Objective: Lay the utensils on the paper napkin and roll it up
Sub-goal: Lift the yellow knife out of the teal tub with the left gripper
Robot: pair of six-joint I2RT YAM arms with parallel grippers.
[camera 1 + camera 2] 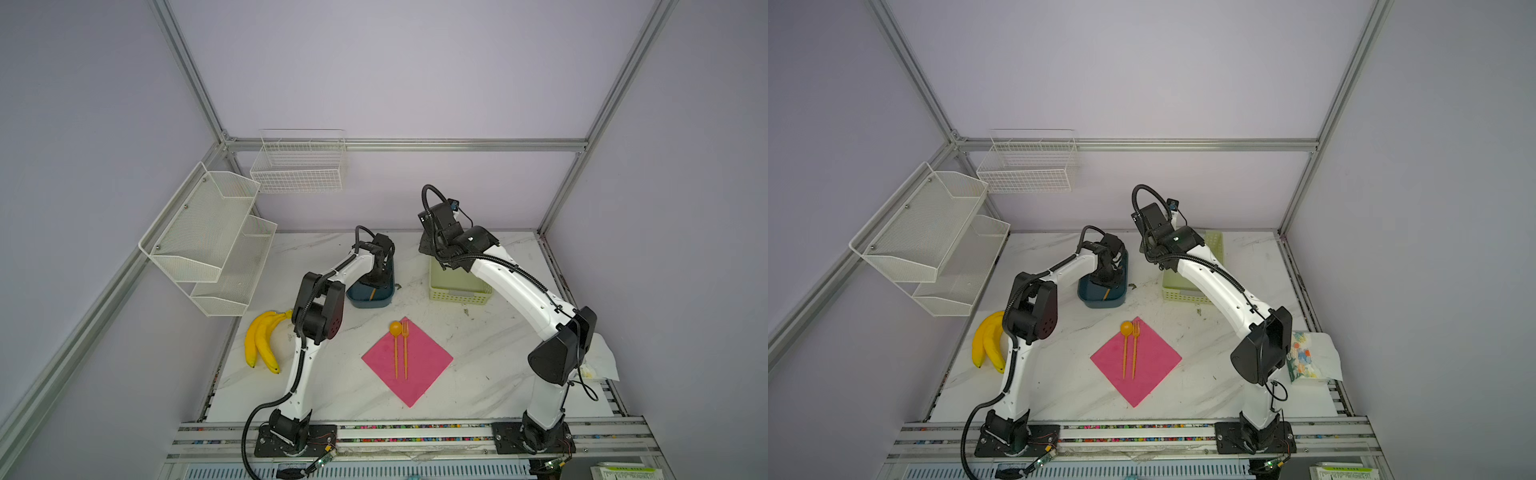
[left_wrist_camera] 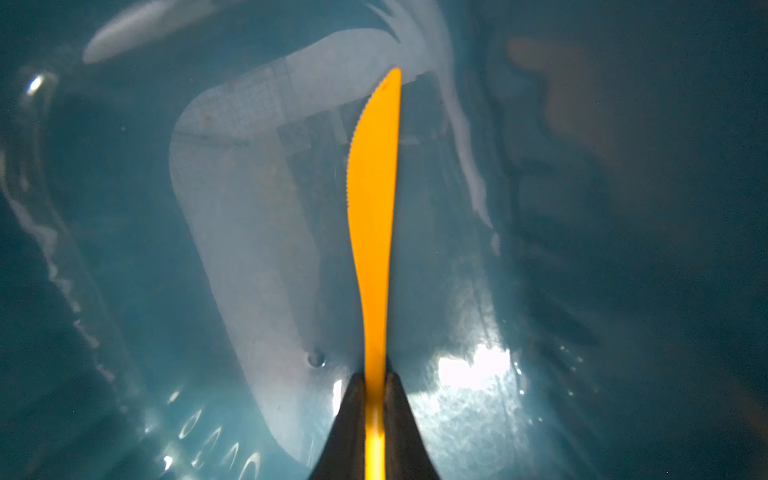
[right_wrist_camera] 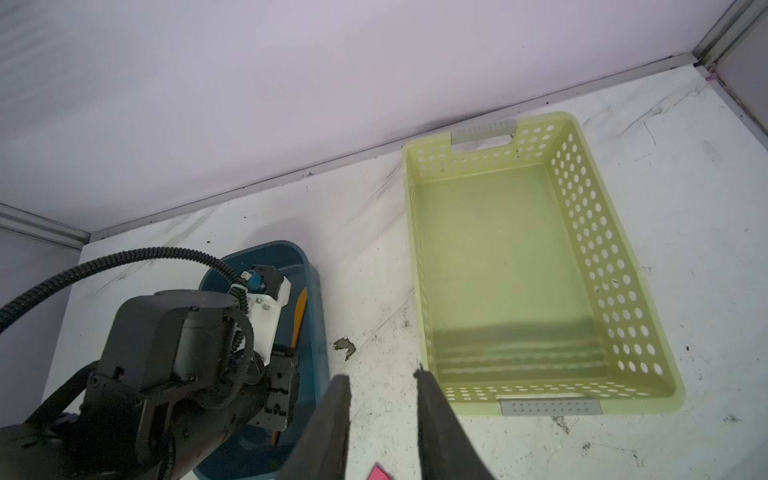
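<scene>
Inside the glossy blue tub (image 2: pixel 124 249), the left end effector (image 2: pixel 375 380) clamped the slim, serrated orange plastic knife (image 2: pixel 372 187). The round-bowled spoon (image 1: pixel 395 328) and fork (image 1: pixel 405 332) lay side by side on the pink paper napkin (image 1: pixel 430 361). The right end effector (image 3: pixel 382 380) hung empty, jaws apart.

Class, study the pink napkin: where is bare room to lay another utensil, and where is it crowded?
Free: on the napkin, the half between the fork and the right corner; a narrower strip left of the spoon. Bare marble lies between napkin and green basket. Crowded: the blue tub, filled by the left gripper and knife.
</scene>
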